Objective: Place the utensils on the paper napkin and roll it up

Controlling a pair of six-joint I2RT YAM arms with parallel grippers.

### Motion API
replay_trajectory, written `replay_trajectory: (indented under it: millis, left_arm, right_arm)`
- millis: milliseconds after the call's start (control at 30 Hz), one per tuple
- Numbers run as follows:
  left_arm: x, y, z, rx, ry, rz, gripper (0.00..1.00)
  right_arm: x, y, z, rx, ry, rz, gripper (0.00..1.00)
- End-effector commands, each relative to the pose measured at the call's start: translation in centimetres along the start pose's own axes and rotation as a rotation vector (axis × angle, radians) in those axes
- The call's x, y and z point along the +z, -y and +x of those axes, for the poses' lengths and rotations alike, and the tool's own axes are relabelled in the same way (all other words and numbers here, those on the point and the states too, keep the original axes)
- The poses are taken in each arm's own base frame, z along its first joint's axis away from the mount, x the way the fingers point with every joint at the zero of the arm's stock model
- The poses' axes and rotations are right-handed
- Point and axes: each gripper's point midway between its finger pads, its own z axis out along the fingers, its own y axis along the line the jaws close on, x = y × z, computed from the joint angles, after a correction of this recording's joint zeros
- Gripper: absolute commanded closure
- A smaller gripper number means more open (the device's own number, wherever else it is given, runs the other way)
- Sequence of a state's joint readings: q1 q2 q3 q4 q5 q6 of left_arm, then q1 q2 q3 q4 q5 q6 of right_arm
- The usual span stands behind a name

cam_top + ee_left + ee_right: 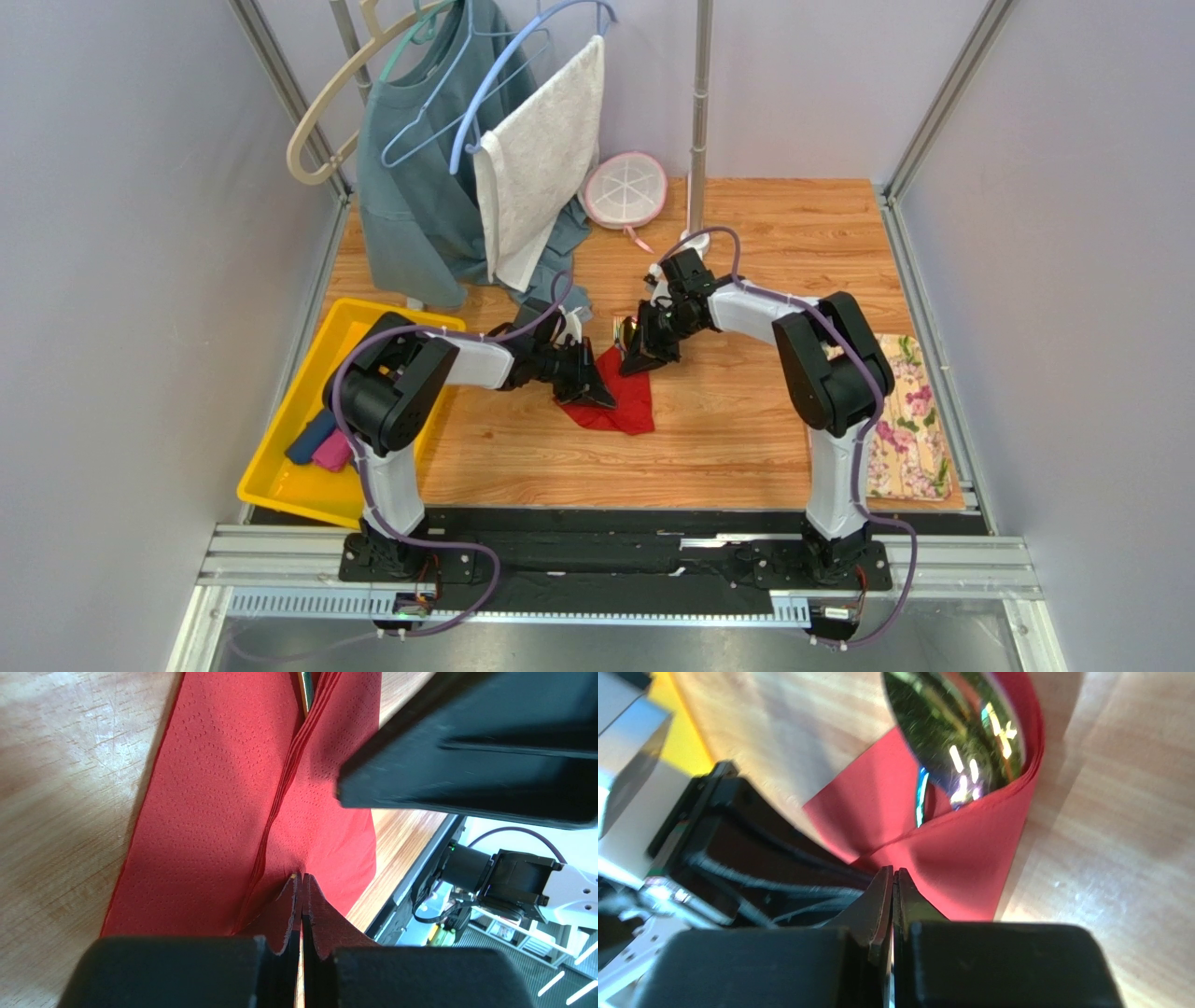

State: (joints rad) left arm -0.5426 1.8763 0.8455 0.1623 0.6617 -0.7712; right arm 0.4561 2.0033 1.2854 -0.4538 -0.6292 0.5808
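I've got the napkin [627,402] mid-table [758,413], part folded over. My left gripper [302,879] is clenched on a raised fold, and the right gripper [893,873] is clenched on the wrapped edge. The spoon [955,728] lies inside the fold, its bowl poking out.

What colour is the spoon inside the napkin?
The spoon is shiny gold against the red napkin; the right wrist view shows it best.
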Motion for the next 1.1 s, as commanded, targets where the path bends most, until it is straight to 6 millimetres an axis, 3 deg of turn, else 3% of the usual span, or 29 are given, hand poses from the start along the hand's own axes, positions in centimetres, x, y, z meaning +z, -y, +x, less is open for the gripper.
replay_trajectory:
  millis: [0, 333, 433, 600, 700, 833, 1067]
  left_arm:
    - [0.3, -2.7, -0.1, 0.002, 0.016, -0.108, 1.0]
    - [-0.3, -2.2, -0.5, 0.016, 0.035, -0.09, 1.0]
    - [-0.9, -0.4, -1.0, 0.039, 0.058, -0.016, 1.0]
    - [-1.8, 4.8, -1.3, 0.082, 0.066, 0.147, 0.98]
    - [-1.4, 5.9, -1.1, 0.09, 0.057, 0.168, 0.97]
    - [-0.3, 4.9, -1.3, 0.062, 0.06, 0.14, 0.98]
    - [1.6, 0.6, -1.1, 0.016, 0.051, 0.0, 1.0]
  right_arm:
    - [1.0, -0.4, -2.2, -0.05, 0.085, 0.045, 1.0]
    - [2.4, 5.1, -1.2, -0.034, 0.077, 0.302, 1.0]
    - [2.5, 5.6, -0.6, -0.026, 0.061, 0.311, 1.0]
    - [3.0, 6.1, 0.0, -0.002, 0.042, 0.313, 1.0]
    - [3.0, 6.1, -0.3, -0.001, 0.042, 0.314, 1.0]
    - [3.0, 6.0, -0.5, 0.002, 0.044, 0.312, 1.0]
    - [2.8, 5.4, -1.0, 0.0, 0.05, 0.289, 1.0]
